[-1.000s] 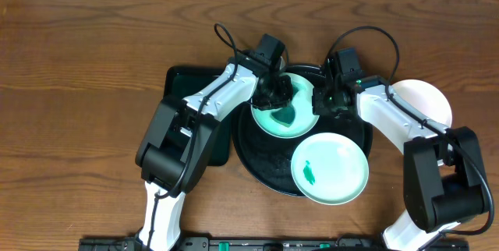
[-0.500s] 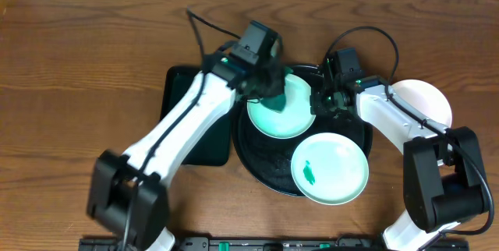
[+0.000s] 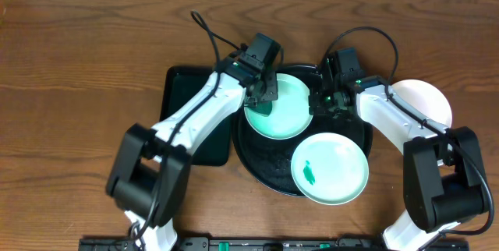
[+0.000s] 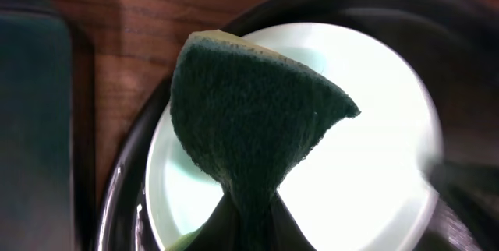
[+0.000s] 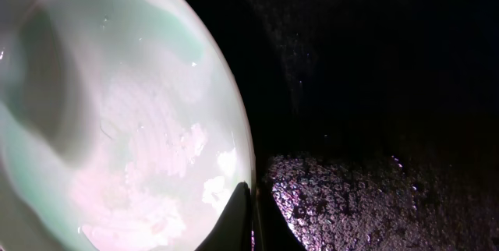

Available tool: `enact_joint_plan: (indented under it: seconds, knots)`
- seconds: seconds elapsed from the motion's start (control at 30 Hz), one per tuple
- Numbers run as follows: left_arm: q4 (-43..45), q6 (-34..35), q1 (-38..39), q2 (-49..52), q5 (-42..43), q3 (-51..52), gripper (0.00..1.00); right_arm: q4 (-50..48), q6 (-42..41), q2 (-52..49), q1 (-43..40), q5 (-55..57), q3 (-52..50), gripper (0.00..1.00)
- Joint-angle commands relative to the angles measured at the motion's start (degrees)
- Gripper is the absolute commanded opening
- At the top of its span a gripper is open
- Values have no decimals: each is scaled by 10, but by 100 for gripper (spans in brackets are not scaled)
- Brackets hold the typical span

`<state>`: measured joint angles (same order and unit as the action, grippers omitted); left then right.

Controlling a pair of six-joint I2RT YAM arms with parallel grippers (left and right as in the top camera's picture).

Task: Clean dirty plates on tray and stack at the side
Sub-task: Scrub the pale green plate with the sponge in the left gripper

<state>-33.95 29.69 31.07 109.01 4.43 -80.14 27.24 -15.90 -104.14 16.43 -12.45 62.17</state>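
A mint plate (image 3: 284,114) is sitting at the back of the round black tray (image 3: 257,157). The left gripper (image 3: 265,93), clamped on a dark green sponge (image 4: 249,126), is holding it at the plate's left side for scrubbing. The right gripper (image 5: 249,221), fingers together on the plate's right rim, is apparently steadying it. A second mint plate (image 3: 329,169), bearing a green smear (image 3: 309,173), is waiting at the tray's front. A white plate (image 3: 427,99) is lying beside the tray, probably starting the stack.

Left arm (image 3: 195,116) and right arm (image 3: 394,114) are flanking the tray (image 3: 257,157); a smeared plate (image 3: 335,165) is occupying its near edge; far counter (image 3: 93,40) is lying open.
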Motion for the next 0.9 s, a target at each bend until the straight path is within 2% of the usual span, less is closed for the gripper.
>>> enact_joint_plan:
  seconds: [0.0,0.2,0.63,0.87]
  knots:
    - [9,-5,0,30,-25,3,7,-2,-3,-2,5,-13,-1,1]
    - [11,6,5,96,-13,3,7,-3,-3,-2,5,-13,-1,1]
    - [18,8,12,116,217,3,7,-5,-3,-2,6,-13,-1,1]
    - [30,10,11,107,269,-5,7,-7,-3,-2,6,-13,-1,1]
